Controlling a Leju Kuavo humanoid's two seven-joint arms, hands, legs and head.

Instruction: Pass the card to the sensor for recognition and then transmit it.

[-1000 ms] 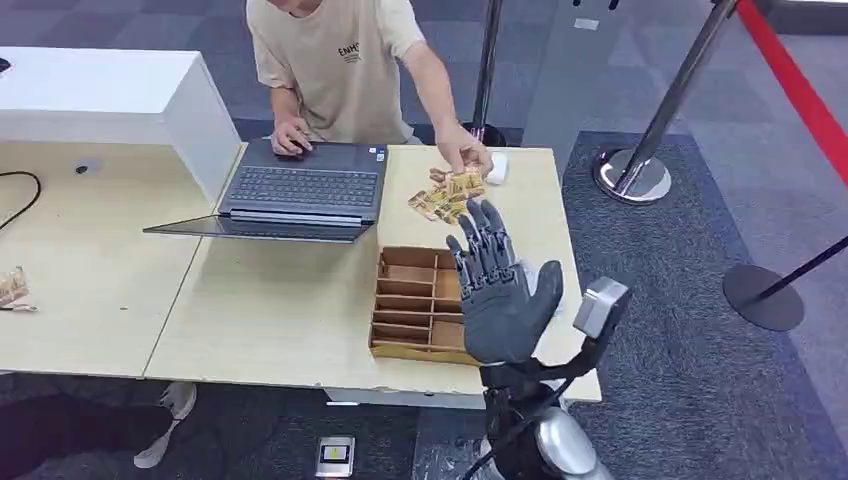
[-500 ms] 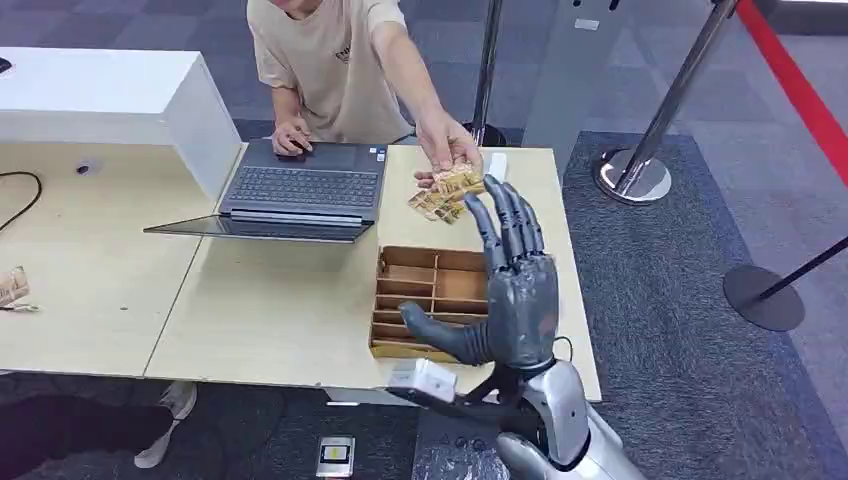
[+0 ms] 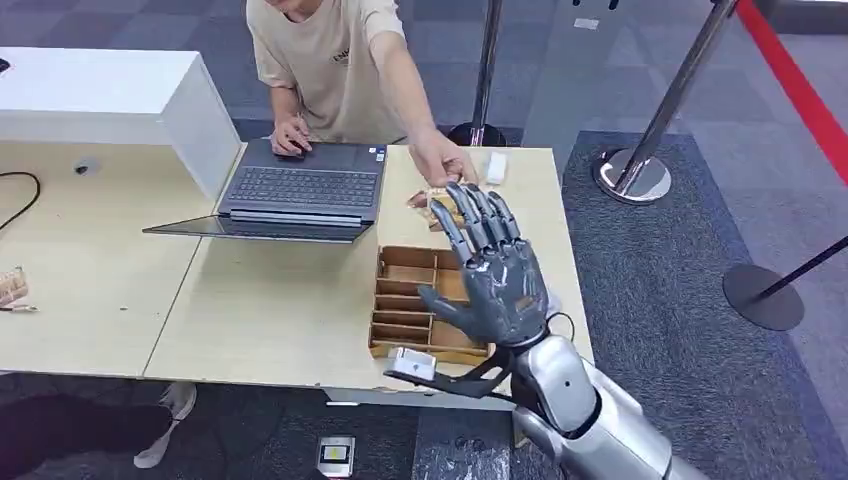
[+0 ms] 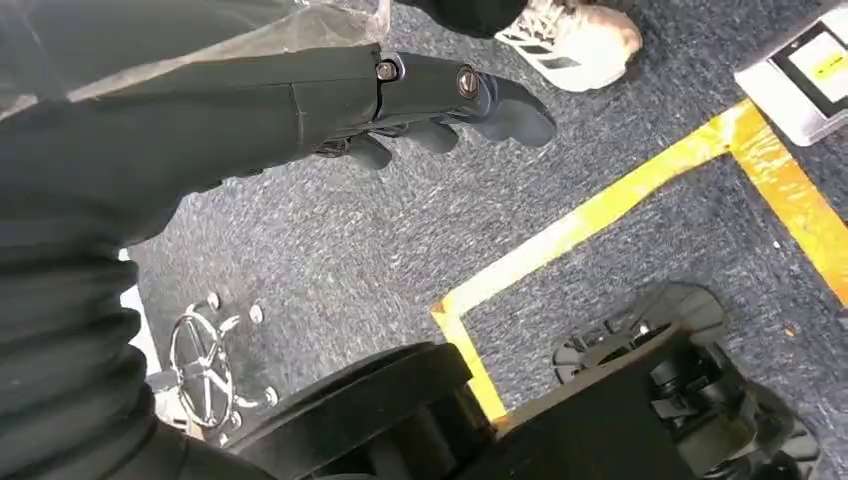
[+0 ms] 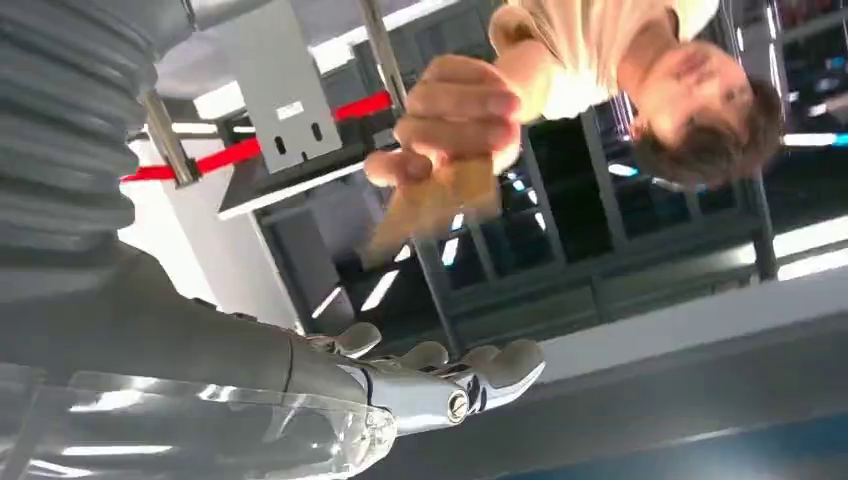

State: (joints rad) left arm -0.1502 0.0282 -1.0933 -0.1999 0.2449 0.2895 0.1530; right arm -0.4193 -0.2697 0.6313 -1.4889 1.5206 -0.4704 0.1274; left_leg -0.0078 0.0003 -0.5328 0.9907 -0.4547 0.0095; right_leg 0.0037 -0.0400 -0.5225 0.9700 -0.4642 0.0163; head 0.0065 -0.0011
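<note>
Reaching up over the desk [image 3: 260, 320]: right hand [image 3: 497, 275], palm toward the person, fingers [image 3: 470, 215] spread wide, nothing in it yet. Seen from the wrist camera too, right hand [image 5: 420, 375] bare, fingers apart, pointing out under the card.

Held just above those fingertips: card [image 5: 435, 200], tan, pinched in a person's hand [image 5: 450, 120]. Same person's hand [image 3: 440, 160] seen from the head camera, stretched out from across the desk, almost touching the robot's fingertips. Hard to tell there how much of the card is hidden behind the fingers. Not yet touching the robot's palm.

Lying on the desk just behind the raised hand: a small pile of cards [image 3: 425, 200], partly hidden. Sitting under the right hand, near the desk's front edge: wooden tray [image 3: 410, 300] with many slots. Resting to the left of the tray: open laptop [image 3: 300, 190], with the person's other hand [image 3: 292, 135] on it. Lying near the far desk edge, just right of the person's reaching hand: small white box [image 3: 496, 166].

Hanging low over grey carpet [image 4: 350, 230]: left hand [image 4: 400, 100], dark, fingers curled in a little, holding nothing. Cannot tell for sure if clenched or loose. Running across the carpet: yellow tape [image 4: 600, 210].

Standing on the floor to the right of the desk: metal post [image 3: 650, 140] with a round base.
</note>
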